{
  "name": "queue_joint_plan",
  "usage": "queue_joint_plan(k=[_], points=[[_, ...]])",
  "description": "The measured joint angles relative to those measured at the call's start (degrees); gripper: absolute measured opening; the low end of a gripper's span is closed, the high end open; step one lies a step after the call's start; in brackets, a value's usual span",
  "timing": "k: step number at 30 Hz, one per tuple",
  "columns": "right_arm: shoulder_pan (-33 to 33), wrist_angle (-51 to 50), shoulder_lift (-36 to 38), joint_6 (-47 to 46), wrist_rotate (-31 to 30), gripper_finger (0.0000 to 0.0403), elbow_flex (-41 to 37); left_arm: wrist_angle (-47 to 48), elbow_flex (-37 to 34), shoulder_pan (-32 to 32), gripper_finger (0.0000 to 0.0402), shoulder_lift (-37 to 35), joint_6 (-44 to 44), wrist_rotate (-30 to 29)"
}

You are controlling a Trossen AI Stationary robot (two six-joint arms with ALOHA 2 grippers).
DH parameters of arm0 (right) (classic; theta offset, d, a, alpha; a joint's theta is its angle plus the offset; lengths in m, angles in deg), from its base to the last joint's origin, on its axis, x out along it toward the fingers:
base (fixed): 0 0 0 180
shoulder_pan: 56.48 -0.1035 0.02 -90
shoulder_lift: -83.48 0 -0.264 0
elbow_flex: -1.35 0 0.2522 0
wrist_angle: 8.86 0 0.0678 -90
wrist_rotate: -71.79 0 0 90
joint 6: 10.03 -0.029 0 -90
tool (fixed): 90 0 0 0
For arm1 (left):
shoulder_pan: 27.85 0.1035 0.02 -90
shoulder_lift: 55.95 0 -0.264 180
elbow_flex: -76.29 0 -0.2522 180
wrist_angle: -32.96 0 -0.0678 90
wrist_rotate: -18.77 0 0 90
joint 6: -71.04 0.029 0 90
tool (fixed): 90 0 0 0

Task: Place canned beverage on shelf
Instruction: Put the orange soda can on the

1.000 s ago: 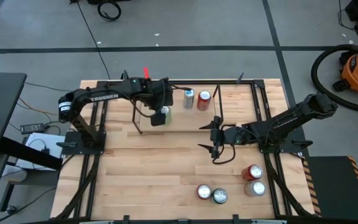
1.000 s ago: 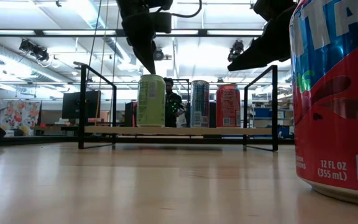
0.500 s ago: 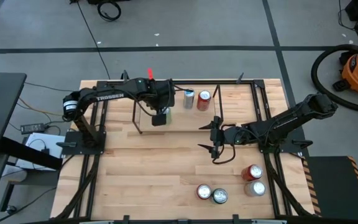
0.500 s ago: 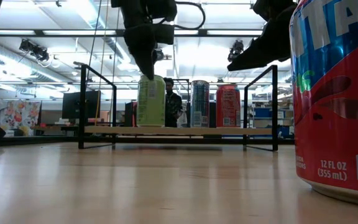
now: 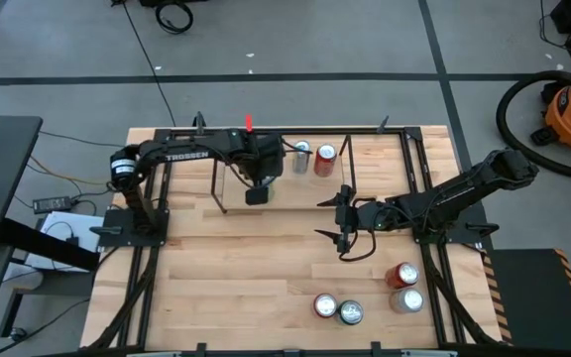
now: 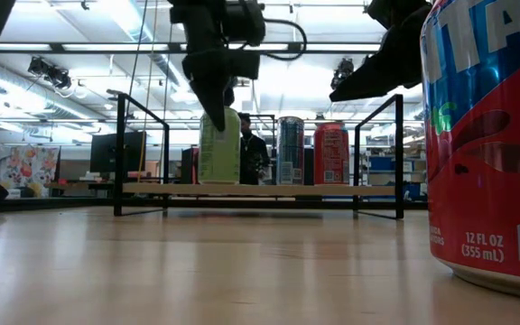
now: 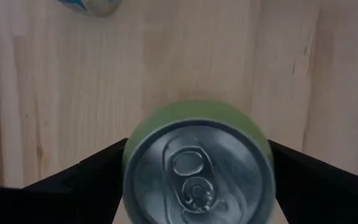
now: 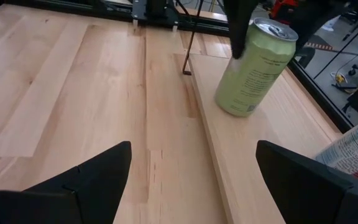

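- The left claw [image 6: 213,108] is closed on the green can [image 6: 219,146], its fingers [image 7: 98,171] pressed against both sides just under the rim; the can stands on the light wood deck of the shelf [image 6: 260,190], at the left of the row
- In the right wrist view the green can [image 8: 253,68] looks tilted rather than flat on its base, though that may be the camera's own angle; if it truly leans, letting go now risks it rocking or toppling
- A blue can [image 6: 290,150] and a red can [image 6: 331,153] stand further along the deck, apart from the green one; a sideways drag while withdrawing might push the green can into them
- The shelf is a light rod rack, so pressing down hard may shift it on the counter [image 5: 266,268]
- The right claw [image 5: 340,220] waits with its fingers spread, raised over the middle of the counter, just in front of the shelf; four spare cans [image 5: 365,296] sit near the front right corner
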Motion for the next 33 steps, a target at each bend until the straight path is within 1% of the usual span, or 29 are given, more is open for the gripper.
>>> queue_joint_plan(k=[5, 12, 19, 21, 29, 33], points=[[0.0, -0.05, 0.0, -0.05, 0.0, 0.0356, 0.0, -0.64, 0.0, -0.04, 0.0357, 1.87, 1.97, 0.08], [0.0, -0.21, 0.0, -0.1, 0.0, 0.0356, 0.0, -0.43, 0.0, 0.02, 0.0353, 4.37, 2.59, 0.72], [0.0, -0.26, 0.0, -0.1, 0.0, 0.0356, 0.0, -0.83, 0.07, -0.2, 0.0307, 4.8, 3.5, 0.85], [0.0, -0.23, 0.0, -0.12, 0.0, 0.0356, 0.0, -0.83, 0.07, -0.08, 0.03, 4.8, 3.47, 0.83], [0.0, -0.14, 0.0, -0.25, 0.09, 0.0356, 0.0, -1.01, 0.07, 0.15, 0.0299, 4.78, 5.22, 0.85], [0.0, -0.05, 0.0, -0.24, 1.51, 0.0356, 0.0, -1.57, 0.07, 0.78, 0.0299, 4.8, 6.73, 0.9]])
